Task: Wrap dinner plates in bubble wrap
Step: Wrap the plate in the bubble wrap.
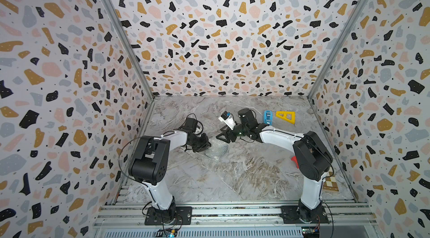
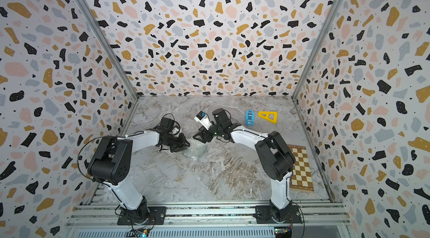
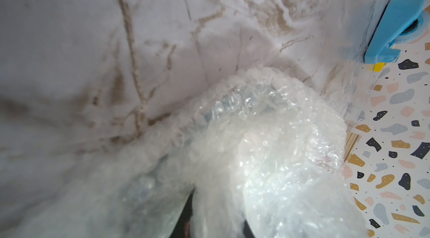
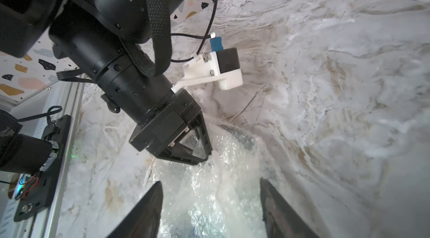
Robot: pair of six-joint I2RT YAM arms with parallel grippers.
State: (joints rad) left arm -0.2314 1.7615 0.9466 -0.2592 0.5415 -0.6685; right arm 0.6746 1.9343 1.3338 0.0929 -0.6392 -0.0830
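Marble-look tabletop (image 1: 232, 174), terrazzo-walled booth: plate (image 4: 242, 135) lies under folded bubble wrap (image 3: 267, 155), only its dark rim showing thru the film, just ahead of the left gripper (image 4: 201, 158), whose jaws look pinched on a fold at the bundle's edge. Right gripper (image 4: 210, 181) hangs w/ jaws wide apart, wrap between them, nothing held. Covering looks largely done; tucking loose ends & securing appear left. Blue tape dispenser (image 1: 268, 117) stands well beyond both jaws, untouched.

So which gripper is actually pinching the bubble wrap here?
The left gripper: its fingers are shut on the bubble wrap, while the right gripper has its fingers spread wide apart.
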